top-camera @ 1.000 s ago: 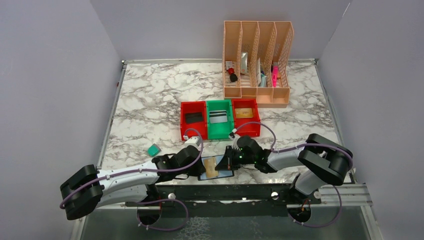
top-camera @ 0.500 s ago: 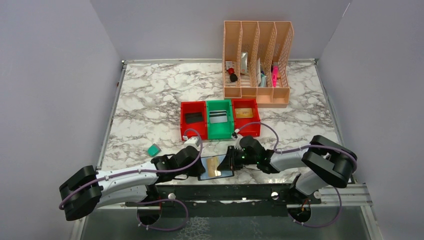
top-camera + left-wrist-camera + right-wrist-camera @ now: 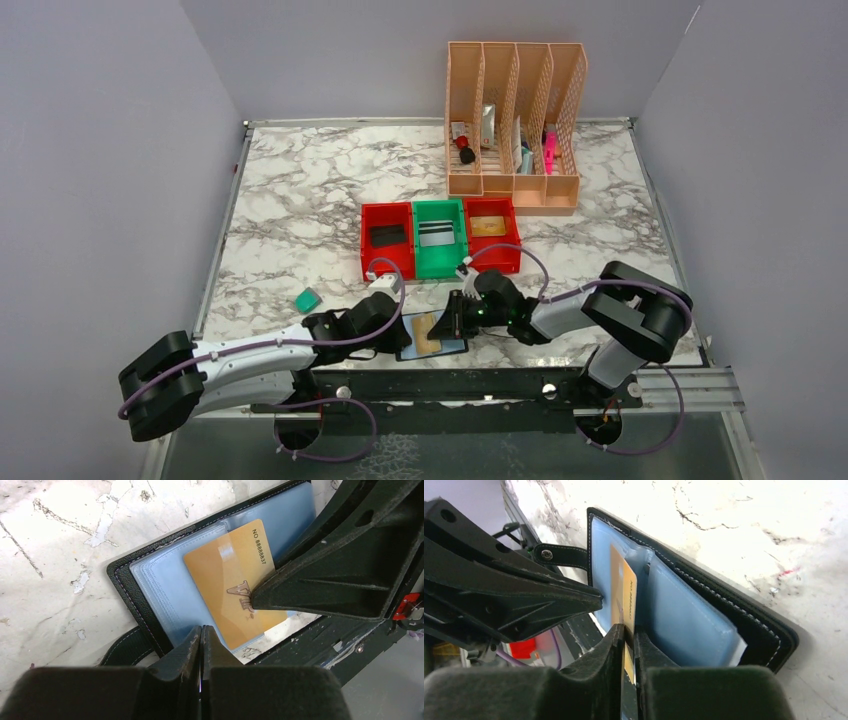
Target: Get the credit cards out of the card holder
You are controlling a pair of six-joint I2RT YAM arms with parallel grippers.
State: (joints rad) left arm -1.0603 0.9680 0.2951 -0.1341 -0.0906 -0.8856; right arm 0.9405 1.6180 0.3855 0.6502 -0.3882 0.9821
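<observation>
Marble table (image 3: 300,200): right fingers (image 3: 609,652) pinch gold card (image 3: 225,570) over card holder (image 3: 165,585), left fingers (image 3: 187,650) clenched.

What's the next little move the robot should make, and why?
Probably the right tool should pull the gold card clear of the card holder: it is pinched shut on the card, which seems partly tucked in a blue pocket, while the shut left tool sits at the holder's edge, apparently pinning it.
</observation>
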